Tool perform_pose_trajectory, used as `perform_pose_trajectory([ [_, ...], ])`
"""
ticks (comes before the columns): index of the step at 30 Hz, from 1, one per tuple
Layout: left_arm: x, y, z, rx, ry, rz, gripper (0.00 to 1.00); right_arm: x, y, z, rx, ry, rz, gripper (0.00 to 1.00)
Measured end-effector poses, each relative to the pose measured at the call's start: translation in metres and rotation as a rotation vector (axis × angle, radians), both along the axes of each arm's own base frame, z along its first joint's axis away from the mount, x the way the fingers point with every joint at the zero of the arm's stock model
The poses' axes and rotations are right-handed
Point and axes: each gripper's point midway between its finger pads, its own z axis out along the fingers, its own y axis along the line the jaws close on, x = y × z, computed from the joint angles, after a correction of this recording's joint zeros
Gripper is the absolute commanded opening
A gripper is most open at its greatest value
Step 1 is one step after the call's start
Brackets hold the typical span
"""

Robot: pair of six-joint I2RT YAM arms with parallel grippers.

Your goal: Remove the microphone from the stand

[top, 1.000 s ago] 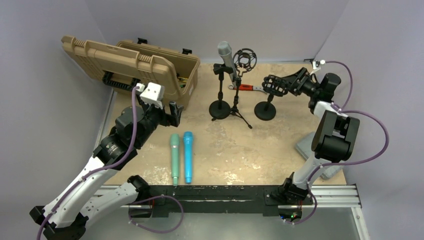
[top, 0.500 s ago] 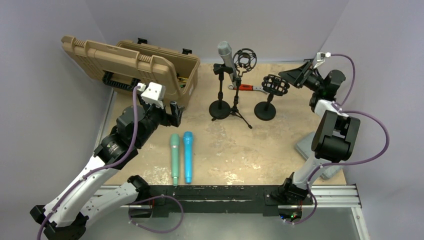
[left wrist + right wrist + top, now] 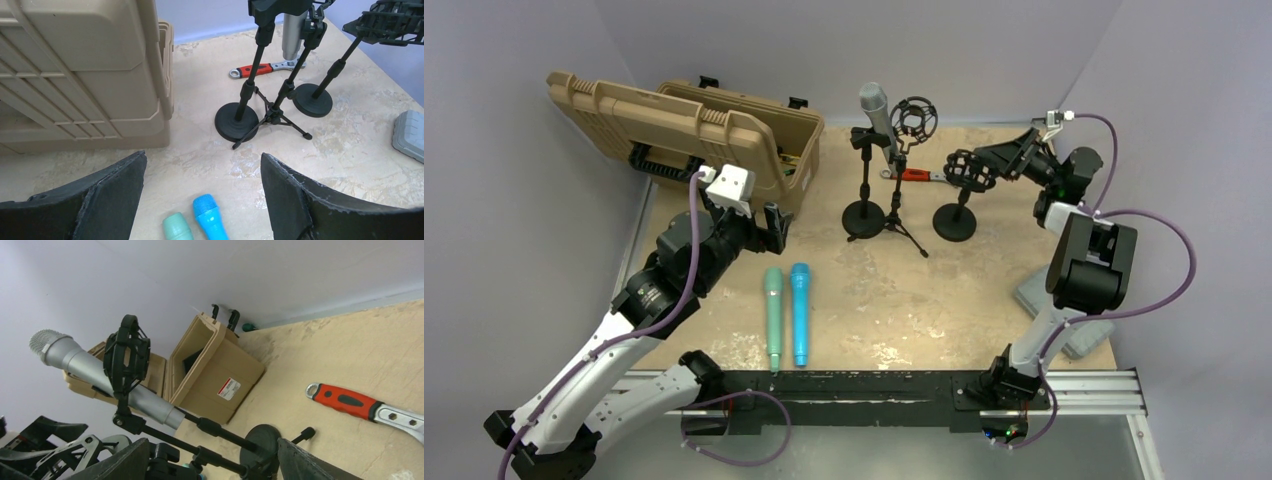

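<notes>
A silver microphone (image 3: 875,109) sits tilted in the clip of a black round-base stand (image 3: 864,213) at the back of the table. It also shows in the right wrist view (image 3: 100,372) and the left wrist view (image 3: 293,35). My right gripper (image 3: 996,157) is open and empty. It hangs beside the empty shock mount (image 3: 965,168) of another stand, to the right of the microphone. My left gripper (image 3: 769,226) is open and empty, high over the table in front of the tan case, above two loose microphones.
An open tan case (image 3: 714,140) stands at the back left. A tripod stand with a ring mount (image 3: 914,118) is just right of the microphone. A red-handled wrench (image 3: 916,175) lies behind the stands. A teal microphone (image 3: 773,315) and a blue microphone (image 3: 800,312) lie front centre. A grey pad (image 3: 410,135) lies right.
My right gripper pulled back to the right from the shock mount, then swung in again beside it. The left arm and the microphone have not moved.
</notes>
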Motion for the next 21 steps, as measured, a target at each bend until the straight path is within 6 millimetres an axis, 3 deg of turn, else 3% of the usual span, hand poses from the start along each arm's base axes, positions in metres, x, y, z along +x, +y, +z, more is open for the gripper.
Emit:
perform_pose_trajectory([
  [9, 0.0, 0.0, 0.0, -0.001, -0.001, 0.0, 0.82, 0.007, -0.008, -0.034, -0.092, 0.054, -0.057, 0.88],
  [15, -0.001, 0.0, 0.001, -0.002, -0.002, -0.001, 0.82, 0.007, -0.016, -0.089, -0.139, 0.184, -0.108, 0.87],
  [21, -0.001, 0.001, 0.002, -0.004, -0.004, -0.001, 0.82, 0.008, -0.023, -0.119, -0.174, 0.257, -0.145, 0.85],
])
